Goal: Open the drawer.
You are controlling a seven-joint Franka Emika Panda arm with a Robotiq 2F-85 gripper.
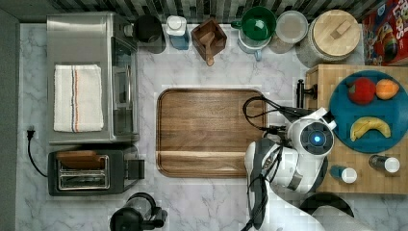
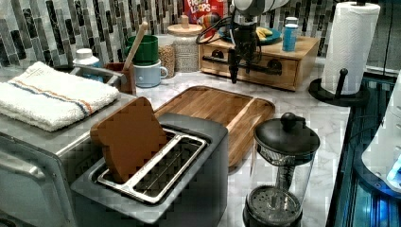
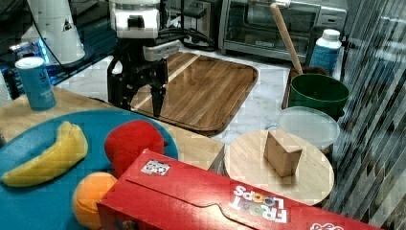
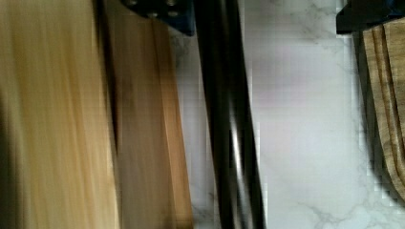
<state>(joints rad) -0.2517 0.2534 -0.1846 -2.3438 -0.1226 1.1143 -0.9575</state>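
Observation:
The drawer (image 2: 272, 70) is a shallow light-wood box under the block that carries the fruit plate, and its front looks flush with the block. Its long black bar handle (image 2: 265, 67) (image 4: 229, 124) runs across the front; one end shows in the top view (image 1: 300, 94). My gripper (image 2: 240, 68) (image 3: 137, 100) hangs fingers-down right at the handle and is open. In the wrist view the bar passes between the two fingers (image 4: 160, 12), closer to the finger beside the wood front. The fingers hold nothing.
A dark brown wooden tray (image 1: 207, 132) lies on the marble counter just beside the gripper. The block top (image 1: 337, 163) carries a blue fruit plate (image 1: 370, 110) and two small bottles. A paper towel stand (image 2: 347, 47), French press (image 2: 283, 165), toaster (image 2: 156, 165) and toaster oven (image 1: 91, 77) stand around.

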